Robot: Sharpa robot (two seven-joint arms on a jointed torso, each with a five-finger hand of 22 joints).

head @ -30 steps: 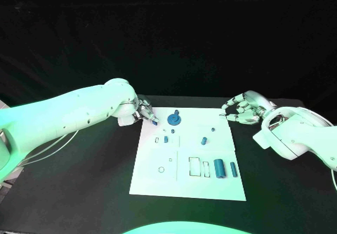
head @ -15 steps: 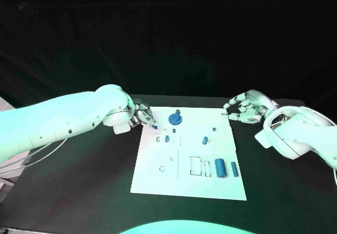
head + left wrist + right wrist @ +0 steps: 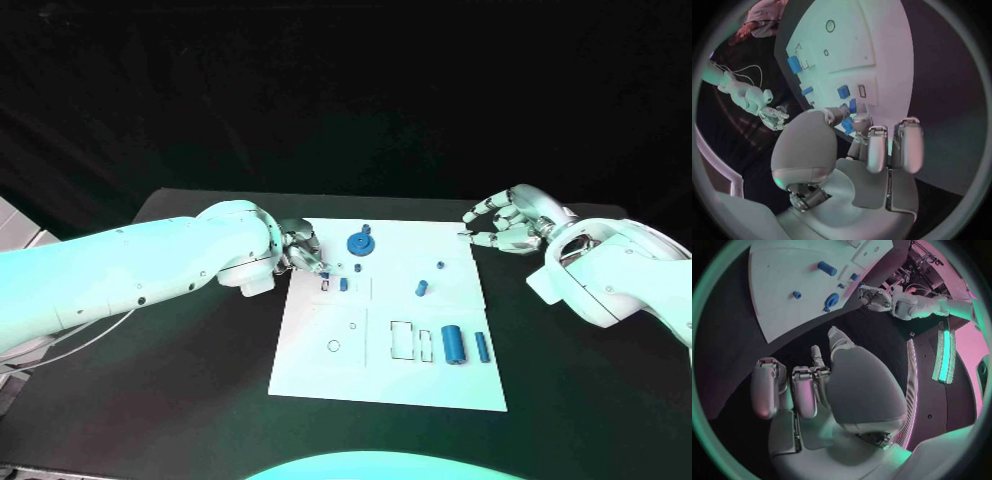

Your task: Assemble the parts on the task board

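On black table (image 3: 173,400), matte & dark, lies the task board (image 3: 375,375): flat white plate, smooth, w/ outlined slots and small holes. Left arm (image 3: 130,280), glossy white shell, reaches to board's far-left corner; right arm (image 3: 613,275) sits off board's far-right corner.

Step in hand, by judgement: left hand (image 3: 300,248) is setting a small blue piece (image 3: 846,125) into a slot near the far-left edge. Fingers look pinched round it in left wrist view, so it's held, tho the grip is partly hidden. Next move prob calls for lining piece up w/ its slot, then pressing straight down; fine alignment needed.

Right hand (image 3: 500,225), silver metal, fingers curled in on nothing, hovers apart from board.

Parts on board: round blue disc (image 3: 359,243) at far edge, fat blue cylinder (image 3: 451,344) w/ thinner peg (image 3: 482,347) beside it, small peg (image 3: 421,288) mid-board. All look hard, smooth plastic.
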